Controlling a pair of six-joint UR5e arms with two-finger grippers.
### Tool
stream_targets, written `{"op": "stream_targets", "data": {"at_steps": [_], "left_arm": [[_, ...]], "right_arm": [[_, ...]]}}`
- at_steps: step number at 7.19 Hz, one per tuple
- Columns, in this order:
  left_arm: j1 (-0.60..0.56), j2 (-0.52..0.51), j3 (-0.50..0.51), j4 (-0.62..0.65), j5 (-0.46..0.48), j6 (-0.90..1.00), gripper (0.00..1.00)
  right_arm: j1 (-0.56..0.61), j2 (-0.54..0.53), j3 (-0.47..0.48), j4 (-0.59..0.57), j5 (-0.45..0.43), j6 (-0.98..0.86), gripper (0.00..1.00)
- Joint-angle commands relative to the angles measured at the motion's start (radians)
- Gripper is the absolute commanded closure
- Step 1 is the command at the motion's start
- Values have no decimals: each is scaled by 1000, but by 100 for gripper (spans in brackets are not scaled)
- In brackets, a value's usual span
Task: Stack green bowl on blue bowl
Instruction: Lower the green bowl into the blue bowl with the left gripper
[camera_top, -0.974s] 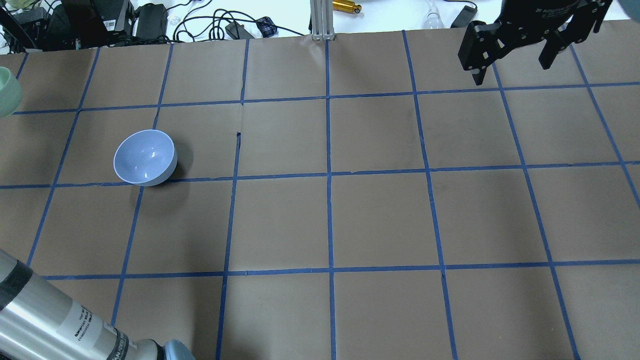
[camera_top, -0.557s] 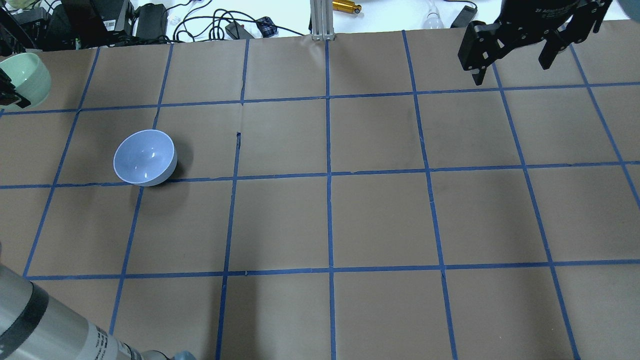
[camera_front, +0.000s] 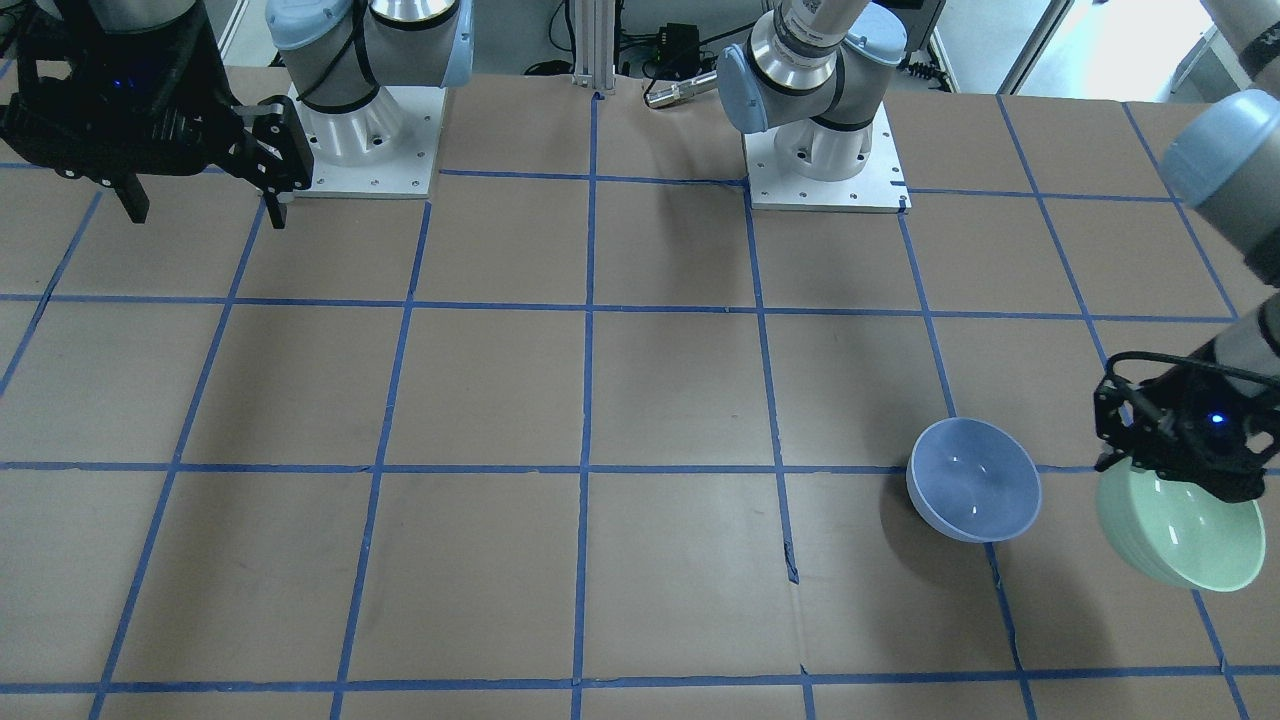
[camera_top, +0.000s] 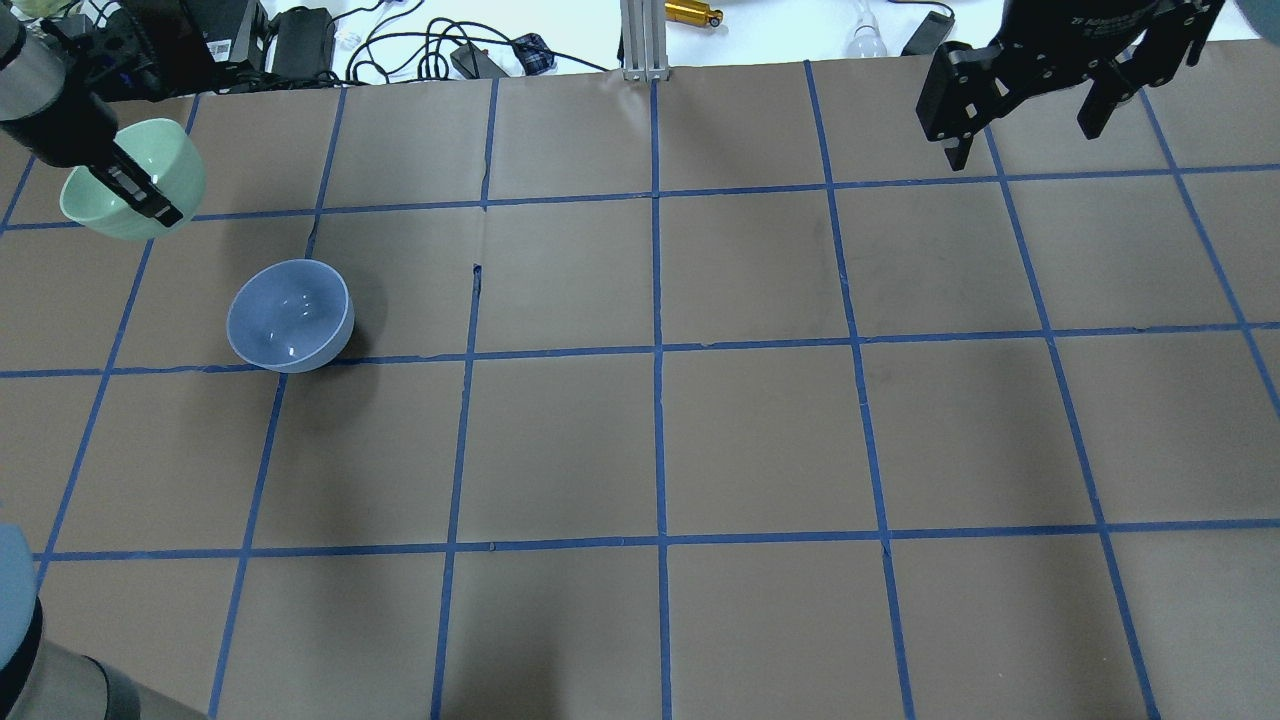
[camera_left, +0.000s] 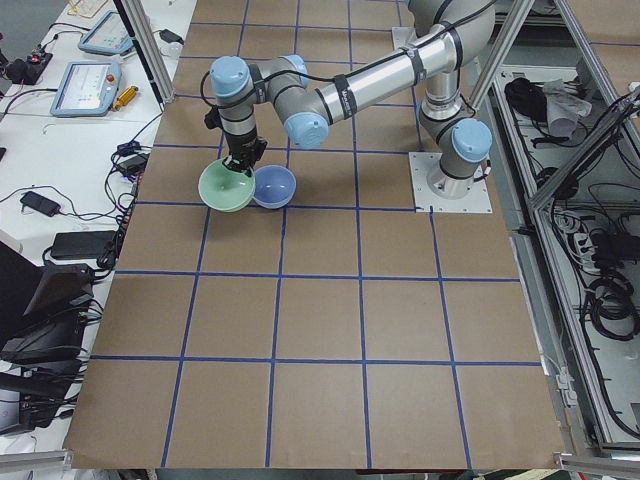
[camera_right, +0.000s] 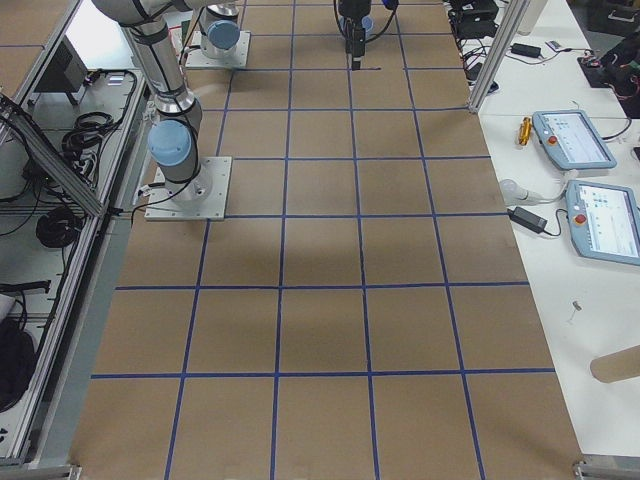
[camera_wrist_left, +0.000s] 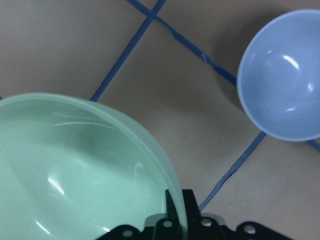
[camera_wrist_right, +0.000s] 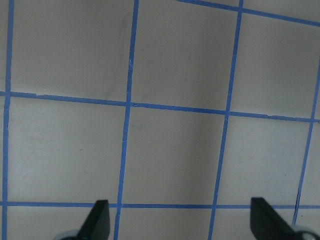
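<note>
A robotics lab, shown by the tape-gridded table (camera_top: 760, 440), teach pendants (camera_right: 574, 140), cables (camera_left: 605, 298) and aluminium framing (camera_top: 640, 40).

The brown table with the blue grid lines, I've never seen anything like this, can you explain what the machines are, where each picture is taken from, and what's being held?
These are two robot arms bolted to a brown table, each ending in a two-finger gripper. Two pictures look down on the table, one from behind the robot, one facing it; two look along it from its ends; two come from cameras on the wrists. An empty blue bowl stands on the table. The left gripper pinches the rim of a green bowl and holds it beside the blue one, not yet over it. The right gripper hangs open and empty, far from both bowls.
</note>
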Motion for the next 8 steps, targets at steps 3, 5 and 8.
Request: {"op": "stream_targets", "data": {"at_steps": [3,5,8], "left_arm": [[-115,104,-273,211,52,-207,100],[-126,106,-344,291,68,-233,100],[-146,91,-353,287,110,-261,100]], "right_arm": [[1,0,0,0,0,0,0],[1,0,0,0,0,0,0],[1,0,0,0,0,0,0]]}}
